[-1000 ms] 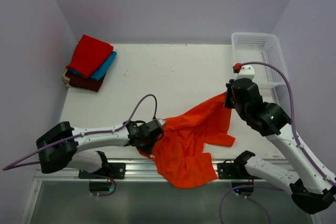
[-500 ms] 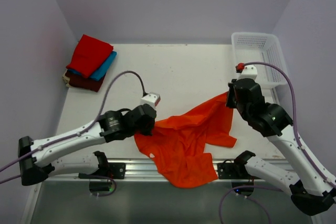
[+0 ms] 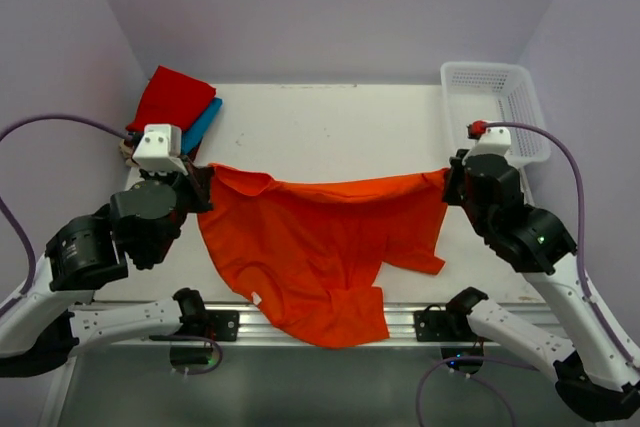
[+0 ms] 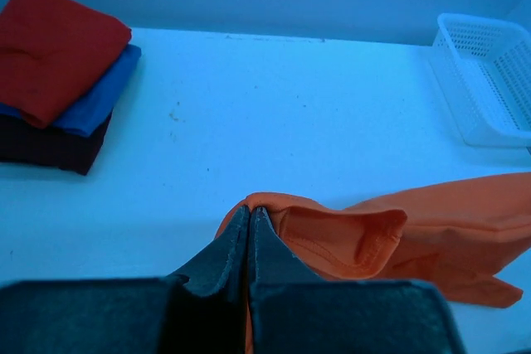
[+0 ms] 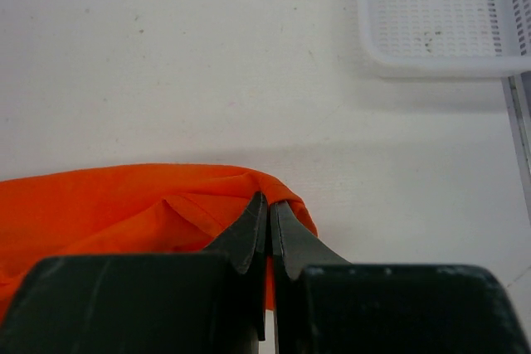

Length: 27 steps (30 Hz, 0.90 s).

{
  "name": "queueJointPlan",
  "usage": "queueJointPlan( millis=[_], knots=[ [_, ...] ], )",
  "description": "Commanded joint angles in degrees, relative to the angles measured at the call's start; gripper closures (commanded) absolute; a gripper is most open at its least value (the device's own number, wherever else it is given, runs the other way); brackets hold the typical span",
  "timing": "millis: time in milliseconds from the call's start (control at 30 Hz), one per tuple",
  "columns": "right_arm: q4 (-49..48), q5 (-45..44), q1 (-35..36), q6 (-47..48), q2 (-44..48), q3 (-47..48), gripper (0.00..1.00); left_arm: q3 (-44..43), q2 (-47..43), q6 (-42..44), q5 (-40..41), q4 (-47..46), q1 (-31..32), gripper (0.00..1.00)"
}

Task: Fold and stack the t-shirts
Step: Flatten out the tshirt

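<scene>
Overhead, the orange t-shirt (image 3: 310,247) hangs stretched between both arms over the desk (image 3: 330,127), its lower part trailing to the near edge. Folded tees (image 3: 172,117) sit stacked at the far left.

From the left wrist, the left end effector (image 4: 250,215) pinches the shirt's edge.

From the right wrist, the right end effector (image 5: 267,203) clamps another fold.

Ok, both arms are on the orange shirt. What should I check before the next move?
1. Left gripper shut on orange shirt: ok.
2. Right gripper shut on its other end: ok.
3. Top edge stretched between them: ok.
4. Shirt spread flat: not ok, lower part rumpled and draped past the table's near edge.
5. Folded stack clear of the shirt: ok.
6. Basket clear of the shirt: ok.
</scene>
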State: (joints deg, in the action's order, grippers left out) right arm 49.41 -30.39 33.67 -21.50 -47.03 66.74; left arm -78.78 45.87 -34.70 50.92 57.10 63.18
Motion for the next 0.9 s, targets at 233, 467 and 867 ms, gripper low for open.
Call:
queueJointPlan(
  millis=[233, 467, 867],
  knots=[
    [-5.6, 0.3, -0.3, 8.6, 0.3, 12.3, 1.0, -2.8, -0.9, 27.7, -4.8, -25.2, 0.3, 1.0],
    [-5.6, -9.2, -0.2, 12.4, -6.7, 15.8, 1.0, -2.1, 11.6, 41.6, -7.2, -39.0, 0.1, 1.0],
    [-11.3, 4.7, -12.8, 9.6, -25.8, 21.2, 1.0, -7.4, 33.1, 23.5, -53.6, -40.0, -48.4, 1.0]
  ],
)
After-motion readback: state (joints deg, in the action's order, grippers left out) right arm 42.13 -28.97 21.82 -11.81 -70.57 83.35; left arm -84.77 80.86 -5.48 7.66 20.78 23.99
